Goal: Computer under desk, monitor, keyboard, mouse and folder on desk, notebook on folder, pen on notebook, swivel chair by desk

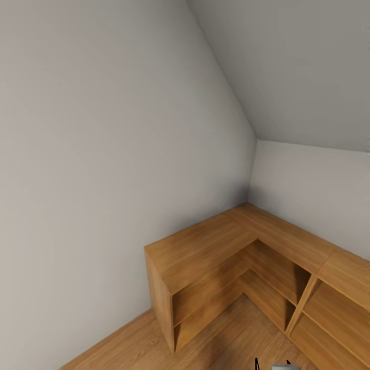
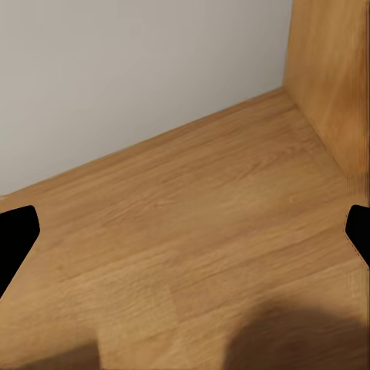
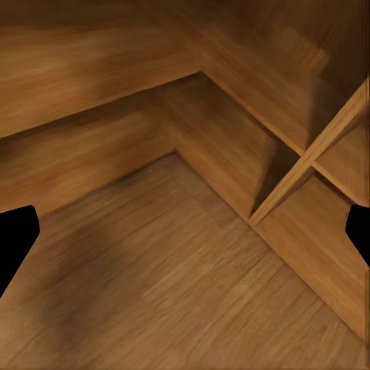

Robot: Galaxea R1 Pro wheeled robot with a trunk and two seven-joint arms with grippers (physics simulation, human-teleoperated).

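I'm facing a bedroom corner: an L-shaped light-wood shelf unit (image 1: 226, 267) sits against the sloped pale grey walls (image 1: 103, 128), its open compartments holding nothing. Left gripper (image 2: 185, 231) hangs over the wood floor (image 2: 185, 231), fingers (image 2: 15, 235) spread wide; right gripper (image 3: 185, 231) points at the shelves, fingers (image 3: 15, 235) likewise apart.

One L-shaped wooden shelf unit (image 1: 241, 257) is standing ahead of the grippers, two grey walls (image 1: 103, 154) are meeting behind it, and one plank floor (image 2: 177, 247) is lying beneath them.
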